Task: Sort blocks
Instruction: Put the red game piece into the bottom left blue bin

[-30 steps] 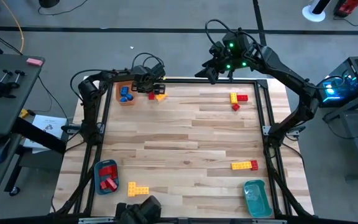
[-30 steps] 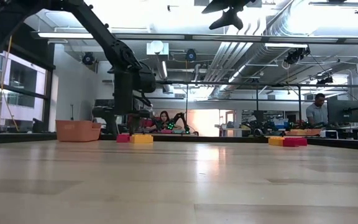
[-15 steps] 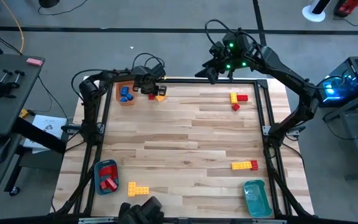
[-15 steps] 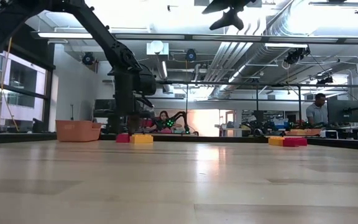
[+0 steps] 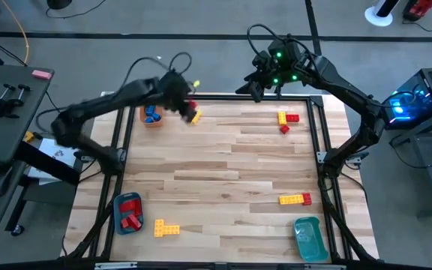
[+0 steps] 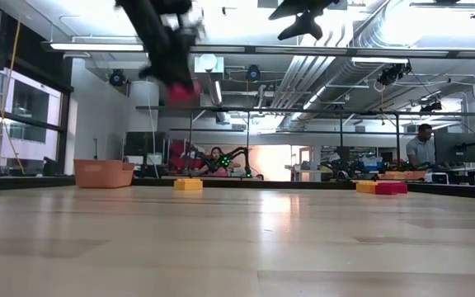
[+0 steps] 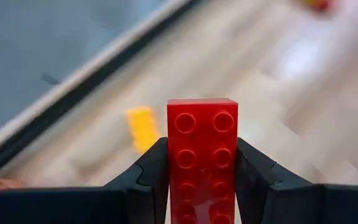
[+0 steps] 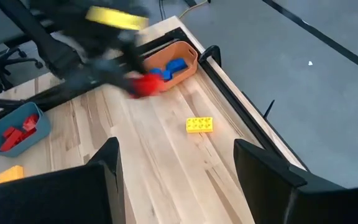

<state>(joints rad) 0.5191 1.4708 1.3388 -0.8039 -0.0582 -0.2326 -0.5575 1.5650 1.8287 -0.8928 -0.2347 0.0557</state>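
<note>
Clenching a red block (image 7: 202,155) lengthwise between its fingers, the left claw (image 5: 184,107) hangs above the desk's (image 5: 223,172) far-left corner, beside the orange tray (image 5: 151,115). The red blocks' blue tray (image 5: 128,212) lies toward the near-left corner, well apart. The right claw (image 8: 176,165) waits released over the far edge.

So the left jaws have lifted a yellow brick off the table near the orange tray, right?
Not quite: the brick in the left gripper is red, not yellow. The left wrist view shows the red brick clamped between the jaws; the yellow brick lies on the table by the orange tray.
</note>
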